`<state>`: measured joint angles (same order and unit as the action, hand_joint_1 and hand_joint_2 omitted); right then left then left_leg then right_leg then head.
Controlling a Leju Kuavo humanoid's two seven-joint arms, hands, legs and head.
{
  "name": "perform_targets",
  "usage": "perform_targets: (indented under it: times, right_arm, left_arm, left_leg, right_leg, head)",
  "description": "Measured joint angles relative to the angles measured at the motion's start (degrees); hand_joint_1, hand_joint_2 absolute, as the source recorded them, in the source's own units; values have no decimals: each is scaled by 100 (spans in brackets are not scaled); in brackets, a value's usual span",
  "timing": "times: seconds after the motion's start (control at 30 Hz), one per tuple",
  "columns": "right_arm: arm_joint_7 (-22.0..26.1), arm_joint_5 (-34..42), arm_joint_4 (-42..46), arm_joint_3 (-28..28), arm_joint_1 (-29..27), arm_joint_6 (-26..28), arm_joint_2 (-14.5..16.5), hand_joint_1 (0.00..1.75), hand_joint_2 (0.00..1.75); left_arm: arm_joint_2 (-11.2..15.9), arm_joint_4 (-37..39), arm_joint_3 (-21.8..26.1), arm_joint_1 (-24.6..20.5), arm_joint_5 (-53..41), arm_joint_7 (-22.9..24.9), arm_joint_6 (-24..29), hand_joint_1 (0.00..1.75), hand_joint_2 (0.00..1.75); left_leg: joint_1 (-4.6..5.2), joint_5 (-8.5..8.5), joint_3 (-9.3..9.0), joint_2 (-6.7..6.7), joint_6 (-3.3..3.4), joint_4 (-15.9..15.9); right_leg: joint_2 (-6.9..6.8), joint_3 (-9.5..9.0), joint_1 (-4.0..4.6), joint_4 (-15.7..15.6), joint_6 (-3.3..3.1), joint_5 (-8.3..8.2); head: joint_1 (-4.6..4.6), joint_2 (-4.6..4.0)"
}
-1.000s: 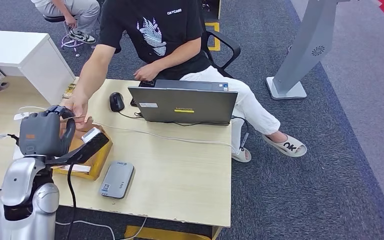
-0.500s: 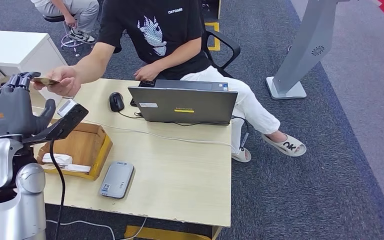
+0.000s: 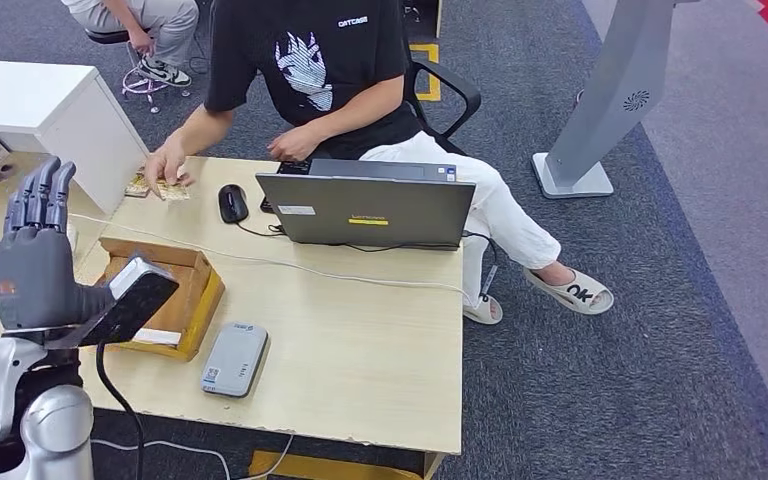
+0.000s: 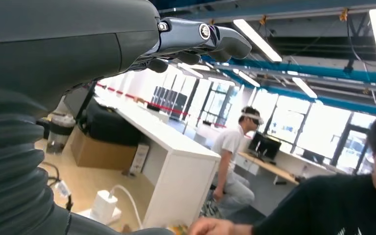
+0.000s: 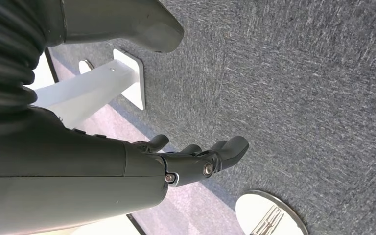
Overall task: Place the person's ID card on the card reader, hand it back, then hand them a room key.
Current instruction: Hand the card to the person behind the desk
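- Above the table's (image 3: 360,350) left edge, the robot's left hand (image 3: 32,255) is raised with its fingers (image 3: 45,192) straight, pointing up and slightly apart, holding nothing.
- In the left wrist view the same hand (image 4: 127,44) shows dark fingers (image 4: 215,39) stretched out with nothing between them and the thumb.
- In the right wrist view the right hand (image 5: 142,166) hangs over grey carpet (image 5: 298,73), its fingers (image 5: 215,154) loosely extended and apart, holding nothing.
- Just below the left hand, a black wrist camera (image 3: 130,300) with a cable overlaps a shallow wooden tray (image 3: 175,285) near the table's left edge.
- A white item (image 3: 155,337) lies in the tray; what it is cannot be told.
- The grey card reader (image 3: 234,359) lies flat just beside the tray, toward the table's front edge, with nothing on it.
- At the table's far left corner, the person's hand (image 3: 165,165) presses down on the yellowish ID card (image 3: 173,189), which lies flat on the tabletop, well apart from the robot's hand and the reader.
- A black mouse (image 3: 232,203) sits just beside the card, along the far edge.
- An open laptop (image 3: 375,208) stands at the right end of the far edge, its back toward the robot; a white cable (image 3: 340,275) runs across the table in front of it.
- The person (image 3: 330,70), in a black T-shirt, sits in a chair behind the far edge, the other hand (image 3: 295,145) resting by the laptop.
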<state>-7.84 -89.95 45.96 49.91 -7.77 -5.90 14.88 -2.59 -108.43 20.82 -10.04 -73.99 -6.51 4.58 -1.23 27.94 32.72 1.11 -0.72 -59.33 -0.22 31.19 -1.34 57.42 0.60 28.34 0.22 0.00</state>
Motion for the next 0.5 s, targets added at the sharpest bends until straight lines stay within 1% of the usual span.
perform_targets:
  times: [0.07,0.1,0.13,0.27,0.4,0.5]
  right_arm:
    - [-6,-1,55,46,-5,-16,9,0,175]
    - [-5,-1,73,73,-8,-12,11,0,175]
    - [-5,-1,85,98,-10,-7,13,0,175]
    - [-16,0,114,154,-17,-7,15,0,175]
    - [-74,2,154,190,-24,-7,15,0,175]
    - [-96,6,183,195,-25,-8,15,0,175]
  left_arm:
    - [-209,-541,-49,744,353,-244,-104,0,175]
    - [-261,-738,-74,1020,468,-276,-176,0,175]
    - [-278,-867,-92,1202,535,-277,-244,0,175]
    - [-281,-1100,-96,1552,544,-227,-332,0,175]
    - [-269,-1444,-95,2029,560,-96,-642,0,175]
    - [-268,-1651,-92,2260,563,-73,-774,0,175]
  left_leg:
    - [0,4,3,-3,-1,0]
    - [0,5,5,-1,-1,0]
    - [-1,5,6,0,-2,1]
    - [-1,5,5,-4,-2,2]
    - [-1,5,7,-3,-2,2]
    - [0,5,8,-2,-2,2]
  right_leg:
    - [2,7,0,-1,2,2]
    - [0,8,0,-1,2,3]
    - [-2,8,1,-1,3,4]
    - [1,4,1,-1,3,3]
    - [0,7,0,-1,3,4]
    - [-1,7,0,-1,3,4]
  head:
    - [0,0]
    - [0,0]
    - [-1,0]
    - [-1,0]
    - [0,0]
    - [0,0]
